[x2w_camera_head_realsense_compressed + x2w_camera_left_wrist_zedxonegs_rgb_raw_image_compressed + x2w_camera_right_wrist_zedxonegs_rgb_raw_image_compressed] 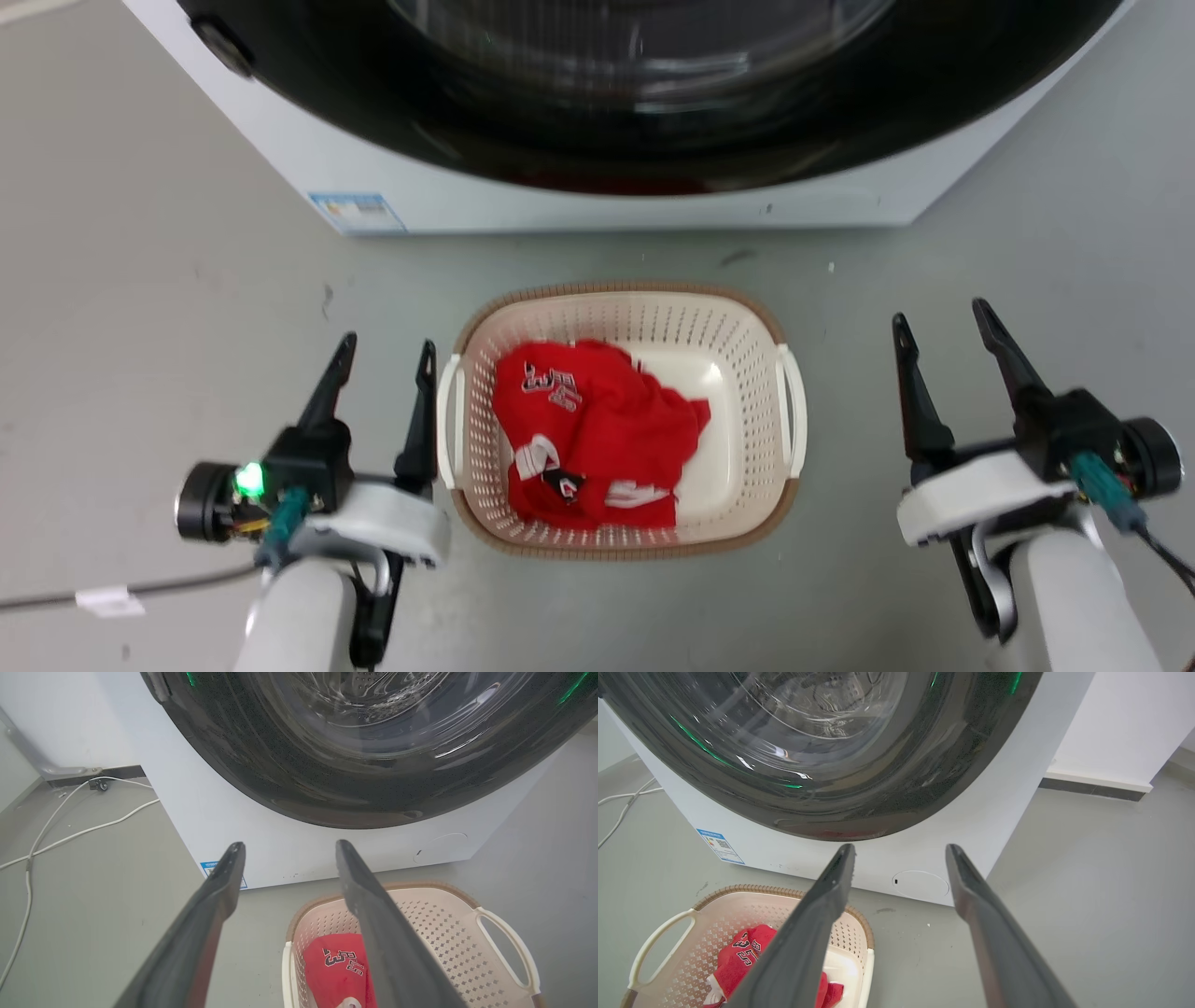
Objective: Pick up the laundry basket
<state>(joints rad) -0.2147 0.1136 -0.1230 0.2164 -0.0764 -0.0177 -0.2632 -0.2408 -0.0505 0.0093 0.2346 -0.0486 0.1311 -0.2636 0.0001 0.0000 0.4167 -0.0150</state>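
With the left gripper (389, 342) and right gripper (939, 311) both hanging spread and empty beside the laundry basket (616, 289), the right one farther off, an uneven grab is probably risking tipping it.

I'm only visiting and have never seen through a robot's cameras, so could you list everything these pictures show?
Washing machine: one, white with a black round door, behind the basket.
Label: one, blue, on the machine's lower front, robot's left.
Laundry basket: one, cream with a brown rim and white handles, on the floor between the arms.
Garment: one, red with lettering, inside the basket.
Cables: two, white, on the floor left of the machine.
Tagged cord: one, dark, plugged into the camera on the left arm.
Floor: grey.
Left end effector: one, dark fingers, open, close beside the left handle.
Right end effector: one, dark fingers, open, apart from the right handle.
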